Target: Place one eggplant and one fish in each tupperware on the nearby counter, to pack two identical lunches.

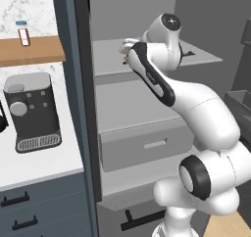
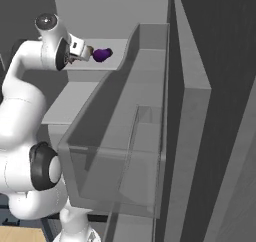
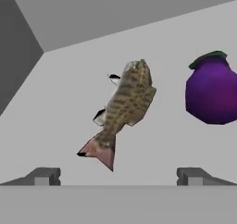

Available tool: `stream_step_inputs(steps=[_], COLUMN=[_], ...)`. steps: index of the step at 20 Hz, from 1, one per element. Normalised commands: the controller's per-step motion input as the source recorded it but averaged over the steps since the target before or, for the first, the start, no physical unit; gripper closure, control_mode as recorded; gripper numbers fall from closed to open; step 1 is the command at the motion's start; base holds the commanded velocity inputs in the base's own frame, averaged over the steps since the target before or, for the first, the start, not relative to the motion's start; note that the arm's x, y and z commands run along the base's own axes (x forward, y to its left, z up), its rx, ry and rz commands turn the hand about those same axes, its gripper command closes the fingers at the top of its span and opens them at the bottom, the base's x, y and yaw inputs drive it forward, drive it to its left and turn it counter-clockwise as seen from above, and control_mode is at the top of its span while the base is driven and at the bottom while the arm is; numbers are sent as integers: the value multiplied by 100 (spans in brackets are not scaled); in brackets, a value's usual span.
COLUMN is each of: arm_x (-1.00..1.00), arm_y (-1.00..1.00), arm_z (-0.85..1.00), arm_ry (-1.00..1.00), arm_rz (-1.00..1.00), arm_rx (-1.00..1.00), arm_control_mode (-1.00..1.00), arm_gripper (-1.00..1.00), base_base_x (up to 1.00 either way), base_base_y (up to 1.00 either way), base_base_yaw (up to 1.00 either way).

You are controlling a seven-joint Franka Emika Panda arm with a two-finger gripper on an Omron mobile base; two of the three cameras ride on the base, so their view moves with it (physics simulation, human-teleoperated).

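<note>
One mottled slim fish (image 3: 125, 105); glossy plump eggplant (image 3: 212, 90)

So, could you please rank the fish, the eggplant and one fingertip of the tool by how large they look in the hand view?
1. fish, longest
2. eggplant, similar in area, cut by the frame edge, so unsure
3. fingertip, smallest

The gripper (image 3: 118, 176) hovers wide open above the grey shelf (image 3: 55, 126), with bare shelf between its fingertips and the fish (image 3: 122, 107) straight ahead. An eggplant (image 3: 212, 91) sits just beside the fish, with a gap between them. The shelf's back wall (image 3: 115, 15) closes in behind both, and a side wall (image 3: 16, 56) bounds the far side.
</note>
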Motion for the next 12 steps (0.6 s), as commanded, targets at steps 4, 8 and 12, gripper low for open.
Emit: stream_step_inputs(steps=[4,8,12], arm_x=[31,27,31], arm_y=[7,0,5], arm_z=[-1,-4,-14], arm_ry=[8,7,4], arm_rz=[-1,-3,-4], arm_rx=[0,0,-1], arm_control_mode=[-100,-100,-100], arm_gripper=[-100,-100,-100], base_base_x=[0,0,0], base_base_y=[0,0,0], base_base_yaw=[0,0,0])
